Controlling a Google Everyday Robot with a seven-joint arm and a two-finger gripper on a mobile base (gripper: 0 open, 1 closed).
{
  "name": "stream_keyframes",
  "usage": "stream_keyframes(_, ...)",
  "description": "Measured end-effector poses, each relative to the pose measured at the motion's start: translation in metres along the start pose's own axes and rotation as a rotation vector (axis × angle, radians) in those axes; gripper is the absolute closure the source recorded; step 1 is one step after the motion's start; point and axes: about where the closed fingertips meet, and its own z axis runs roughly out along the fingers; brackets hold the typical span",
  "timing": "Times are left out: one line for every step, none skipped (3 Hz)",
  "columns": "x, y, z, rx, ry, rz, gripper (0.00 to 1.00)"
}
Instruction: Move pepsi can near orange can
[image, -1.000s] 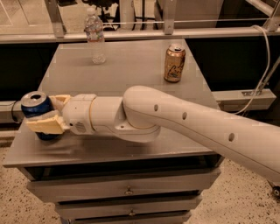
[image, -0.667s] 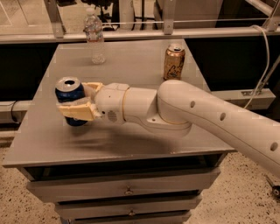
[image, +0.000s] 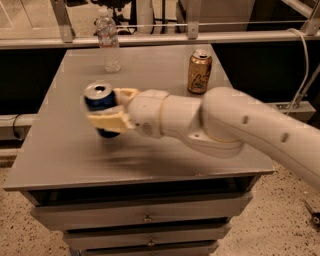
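Blue pepsi can sits clamped upright in your gripper over the table's left-middle, gripped side-on, likely to keep it level, with the orange can well apart, far right.

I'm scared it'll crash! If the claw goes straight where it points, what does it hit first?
Probably nothing: the claw, shut on the pepsi can, points toward the table's left edge; the water bottle stands farther back, though depth is unclear.

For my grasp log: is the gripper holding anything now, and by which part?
The gripper, over the left part of the table, holds the pepsi can by its side wall, below the top.
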Motion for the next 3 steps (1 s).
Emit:
stream_keyframes(-0.004, -0.044, -0.065, 0.139, 0.04, -0.064, 1.0)
stream_keyframes(-0.009, -0.091, -0.12, 0.246, 0.048, -0.118, 1.0)
stream_keyframes(-0.013, -0.124, -0.15, 0.313, 0.053, -0.15, 1.0)
